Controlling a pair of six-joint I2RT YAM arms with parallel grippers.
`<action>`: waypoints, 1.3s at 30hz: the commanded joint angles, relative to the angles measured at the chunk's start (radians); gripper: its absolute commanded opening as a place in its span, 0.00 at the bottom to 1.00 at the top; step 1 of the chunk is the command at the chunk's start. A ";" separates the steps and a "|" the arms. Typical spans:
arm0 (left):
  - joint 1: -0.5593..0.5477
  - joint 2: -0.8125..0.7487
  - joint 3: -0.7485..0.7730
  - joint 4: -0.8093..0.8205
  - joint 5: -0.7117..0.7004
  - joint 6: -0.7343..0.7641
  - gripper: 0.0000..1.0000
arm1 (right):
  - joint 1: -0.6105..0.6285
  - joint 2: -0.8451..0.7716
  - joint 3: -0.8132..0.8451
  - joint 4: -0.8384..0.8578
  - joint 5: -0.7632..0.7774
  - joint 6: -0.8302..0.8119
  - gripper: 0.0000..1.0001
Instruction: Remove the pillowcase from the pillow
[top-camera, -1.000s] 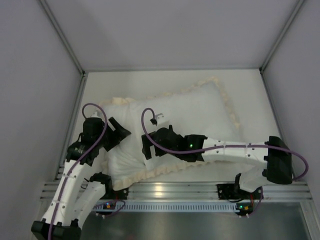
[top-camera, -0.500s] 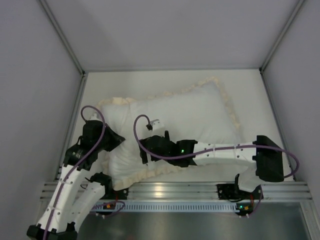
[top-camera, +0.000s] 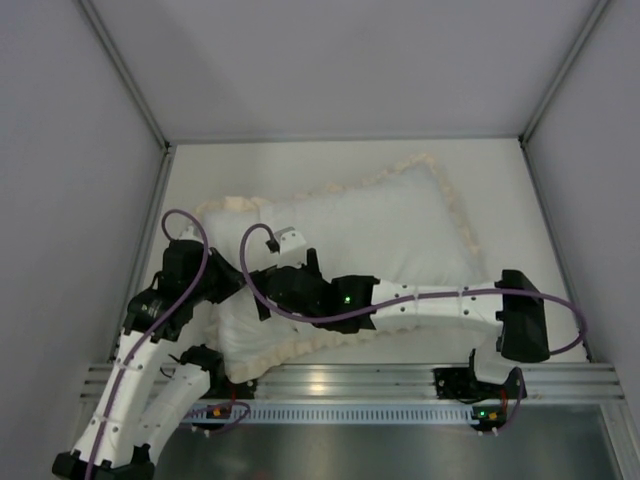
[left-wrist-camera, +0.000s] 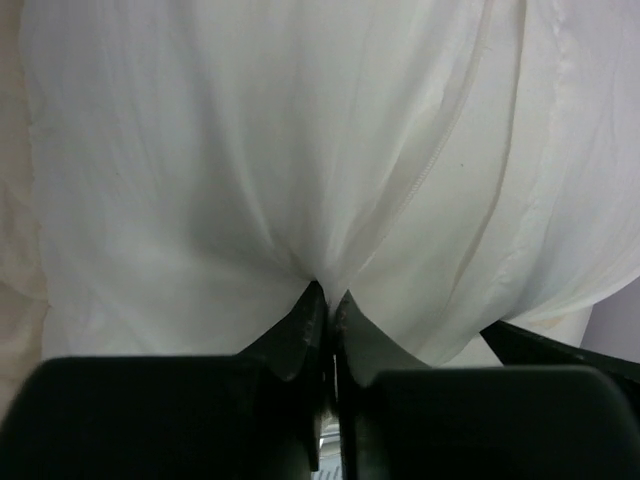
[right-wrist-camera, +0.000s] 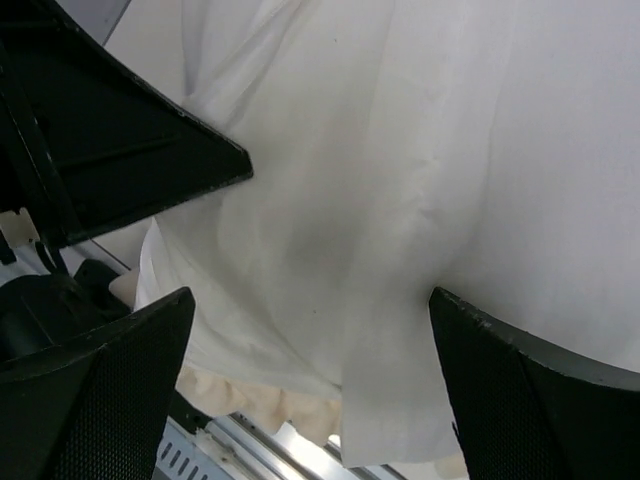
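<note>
The pillowcase (top-camera: 380, 225) lies white face up across the table, its cream frill (top-camera: 455, 205) round the edge. It bulges with the pillow inside, which I cannot see directly. My left gripper (top-camera: 222, 283) is at its left end, shut on a pinch of white pillowcase fabric (left-wrist-camera: 325, 285) beside a stitched seam (left-wrist-camera: 430, 165). My right gripper (top-camera: 262, 295) hovers open just right of the left one. Its fingers (right-wrist-camera: 100, 390) stand wide apart over white fabric with a loose flap edge (right-wrist-camera: 390, 420); they hold nothing.
Grey walls close the table (top-camera: 520, 200) on three sides. A metal rail (top-camera: 340, 380) runs along the near edge, just under the frill. The left gripper's black body (right-wrist-camera: 120, 150) shows close at the upper left of the right wrist view.
My right arm has swung left across the pillow, bringing its gripper close to the left one. My left gripper has barely moved.
</note>
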 joint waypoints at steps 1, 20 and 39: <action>-0.007 -0.014 0.032 -0.006 0.049 0.017 0.17 | -0.016 0.061 0.077 -0.015 0.051 -0.046 0.96; -0.005 -0.073 0.000 -0.020 -0.009 0.007 0.00 | -0.107 0.088 0.035 0.003 -0.046 -0.023 0.96; -0.005 -0.007 0.055 -0.020 -0.069 -0.002 0.87 | -0.084 -0.159 -0.170 0.055 -0.095 0.043 0.99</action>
